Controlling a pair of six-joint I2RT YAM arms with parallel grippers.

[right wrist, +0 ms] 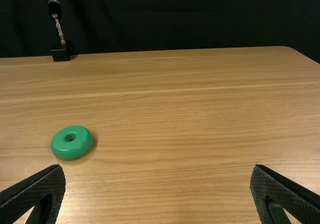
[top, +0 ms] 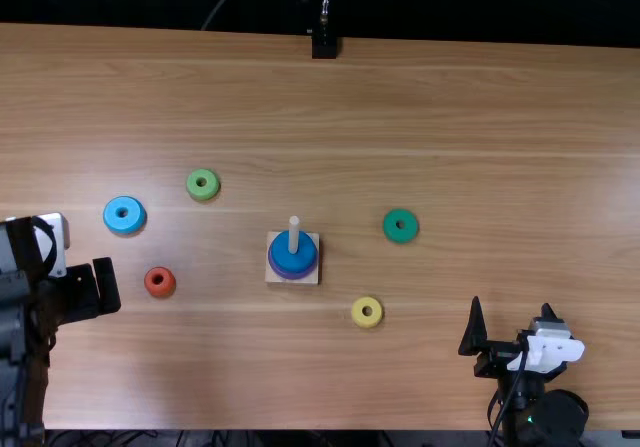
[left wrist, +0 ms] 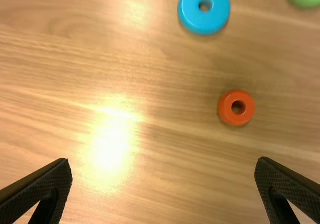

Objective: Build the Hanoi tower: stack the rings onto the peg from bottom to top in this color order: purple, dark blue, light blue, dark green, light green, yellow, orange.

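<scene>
Left claw point(left wrist: 164, 161) and right claw point(right wrist: 157, 167) are both spread, empty. The light blue ring point(top: 125, 226) lies left of the peg point(top: 293, 235); the left claw should grip it evenly, keep it level and centre its hole before releasing.

No label, number or sign can be read anywhere here.

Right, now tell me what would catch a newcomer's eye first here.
Most likely the peg near the middle of the table, with a dark blue ring lying over a purple ring at its base. Next, the loose rings scattered around it: light blue, light green and orange on the left, dark green and yellow on the right.
</scene>
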